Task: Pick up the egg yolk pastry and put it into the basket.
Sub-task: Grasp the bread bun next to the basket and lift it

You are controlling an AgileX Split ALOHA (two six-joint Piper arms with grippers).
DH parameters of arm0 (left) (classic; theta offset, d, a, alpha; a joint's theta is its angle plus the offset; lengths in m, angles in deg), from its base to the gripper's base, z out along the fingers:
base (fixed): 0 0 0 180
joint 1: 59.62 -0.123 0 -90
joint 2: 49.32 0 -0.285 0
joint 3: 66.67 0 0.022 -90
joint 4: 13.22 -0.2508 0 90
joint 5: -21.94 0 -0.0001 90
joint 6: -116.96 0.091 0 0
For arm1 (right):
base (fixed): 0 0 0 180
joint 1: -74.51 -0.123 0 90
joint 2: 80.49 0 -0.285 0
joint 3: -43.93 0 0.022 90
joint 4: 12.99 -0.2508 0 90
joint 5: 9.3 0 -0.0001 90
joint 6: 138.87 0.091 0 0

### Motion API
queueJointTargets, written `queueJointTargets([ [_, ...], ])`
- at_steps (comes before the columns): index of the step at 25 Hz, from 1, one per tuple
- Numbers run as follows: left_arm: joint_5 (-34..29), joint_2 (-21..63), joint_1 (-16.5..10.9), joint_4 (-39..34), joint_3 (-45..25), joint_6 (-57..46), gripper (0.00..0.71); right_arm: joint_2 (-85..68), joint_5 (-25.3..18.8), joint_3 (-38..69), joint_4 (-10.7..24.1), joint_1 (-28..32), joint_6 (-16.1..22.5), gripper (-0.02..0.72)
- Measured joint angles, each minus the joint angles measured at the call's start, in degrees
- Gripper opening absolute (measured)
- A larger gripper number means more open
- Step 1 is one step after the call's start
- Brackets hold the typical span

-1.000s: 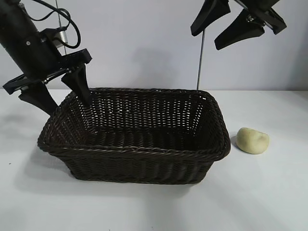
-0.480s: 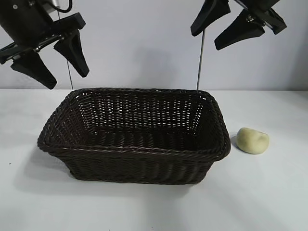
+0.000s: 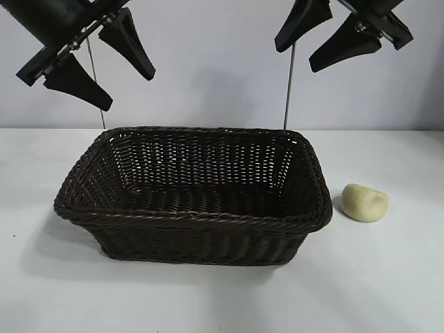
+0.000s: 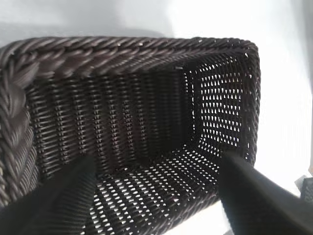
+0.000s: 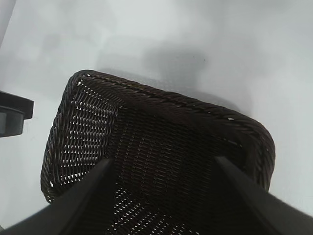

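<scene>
The egg yolk pastry [image 3: 364, 202], a pale yellow-cream lump, lies on the white table just right of the basket [image 3: 201, 217]. The basket is dark brown wicker and nothing shows inside it [image 4: 122, 54] [image 5: 195, 105]. High above the basket's left end hangs my left gripper [image 3: 127, 90], open and holding nothing; its wrist view looks down into the basket between the spread fingers [image 4: 157, 161]. My right gripper [image 3: 295, 59] hangs open and empty above the basket's right end, well above and left of the pastry [image 5: 163, 160]. Neither wrist view shows the pastry.
A thin vertical rod [image 3: 288, 90] stands behind the basket's far right corner. Another rod [image 3: 95, 83] stands behind the far left corner. White table surface [image 3: 388, 277] surrounds the basket and the pastry.
My left gripper has risen from beside the basket's left rim to high above it, swinging a little to the right. The right gripper, basket and pastry have not moved.
</scene>
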Motion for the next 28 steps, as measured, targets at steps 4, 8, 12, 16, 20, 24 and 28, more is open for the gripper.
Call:
queueJointTargets([
  [4,1.6,0.6,0.0,2.9,0.0,-0.1,0.514,0.0,0.0,0.0,0.0,0.0,0.0,0.423],
  [8,1.9,0.9,0.0,6.1,0.0,0.5,0.514,0.0,0.0,0.0,0.0,0.0,0.0,0.423],
  [12,2.0,0.9,0.0,7.8,0.0,1.1,0.514,0.0,0.0,0.0,0.0,0.0,0.0,0.423],
  [16,2.0,0.9,0.1,7.8,0.0,1.2,0.514,0.0,0.0,0.0,0.0,0.0,0.0,0.423],
  [20,2.0,0.9,0.1,7.8,0.0,1.6,0.514,0.0,0.0,0.0,0.0,0.0,0.0,0.423],
  [24,2.0,0.9,0.1,7.3,0.0,1.8,0.514,0.0,-0.4,0.0,0.0,0.0,0.0,0.423],
  [28,2.0,0.9,0.1,7.3,0.0,1.8,0.514,0.0,-1.8,0.0,1.7,0.0,2.2,0.43],
])
